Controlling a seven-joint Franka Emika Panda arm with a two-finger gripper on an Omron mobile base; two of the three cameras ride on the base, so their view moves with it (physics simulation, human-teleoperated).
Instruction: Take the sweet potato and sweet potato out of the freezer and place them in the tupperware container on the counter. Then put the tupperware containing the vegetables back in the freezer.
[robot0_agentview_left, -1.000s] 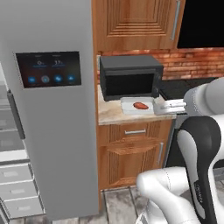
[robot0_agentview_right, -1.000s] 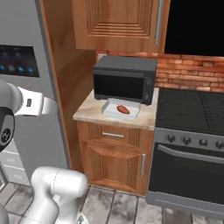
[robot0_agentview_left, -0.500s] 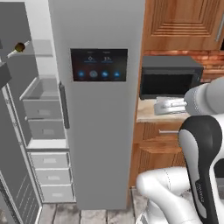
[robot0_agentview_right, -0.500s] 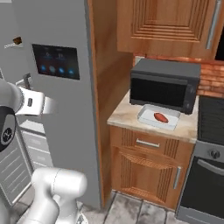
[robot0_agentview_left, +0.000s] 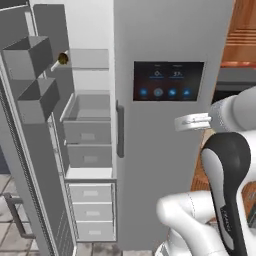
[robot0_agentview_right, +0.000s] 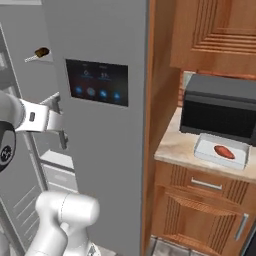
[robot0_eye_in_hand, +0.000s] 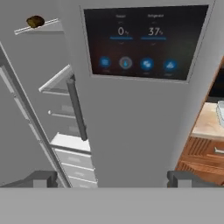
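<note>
A dark brown sweet potato (robot0_agentview_left: 63, 59) (robot0_agentview_right: 41, 51) (robot0_eye_in_hand: 35, 21) lies on an upper shelf inside the open freezer (robot0_agentview_left: 90, 115). An orange-red sweet potato (robot0_agentview_right: 223, 151) rests in the pale tupperware container (robot0_agentview_right: 205, 146), which sits on the beige counter (robot0_agentview_right: 172, 150) in front of the microwave. My gripper (robot0_eye_in_hand: 113, 180) is open, its fingertips (robot0_eye_in_hand: 43, 178) wide apart with nothing between them. It faces the grey door with the black touch panel (robot0_eye_in_hand: 142, 41), well below and right of the shelf with the brown tuber.
The freezer door (robot0_agentview_left: 30, 150) stands open at the left, with bins on its inner side. Grey drawers (robot0_agentview_left: 90, 207) fill the lower freezer. A dark bar handle (robot0_eye_in_hand: 76, 109) runs down the panel door's edge. A black microwave (robot0_agentview_right: 220, 112) sits on the counter, under wooden cabinets.
The base has driven left, so the whole scene has slid right: the open freezer and its shelves have come into view, and the counter now sits at the right edge. The gripper stays open.
</note>
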